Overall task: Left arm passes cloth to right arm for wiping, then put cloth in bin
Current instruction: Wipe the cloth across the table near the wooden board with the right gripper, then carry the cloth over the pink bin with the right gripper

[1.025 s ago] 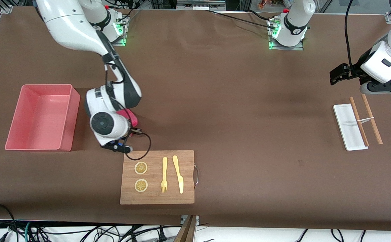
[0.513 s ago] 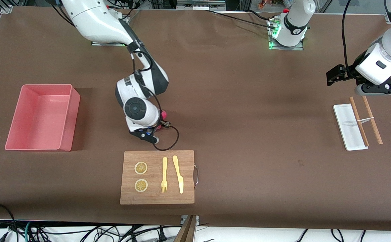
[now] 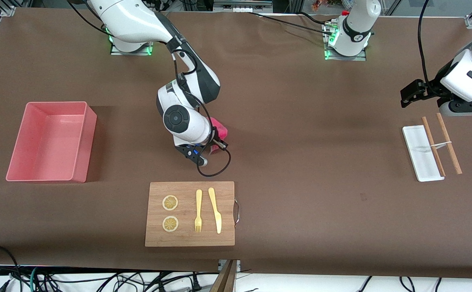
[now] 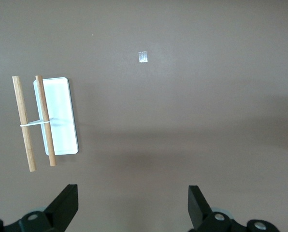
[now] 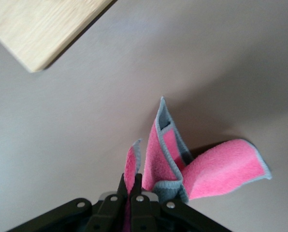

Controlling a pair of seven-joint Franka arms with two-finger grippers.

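Cloth point(image 5: 202, 169) pinched in your right gripper point(image 5: 134, 191) drags on the table beside the wooden board point(image 3: 190, 213) (wiping stage); left gripper point(image 4: 132, 208) waits open over the white tray point(image 4: 59, 116). Next, carry it to the bin point(image 3: 80, 140).

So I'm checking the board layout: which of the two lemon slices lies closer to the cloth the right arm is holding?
The lemon slice farther from the front camera. The other slice lies nearer that camera, so farther from the cloth.
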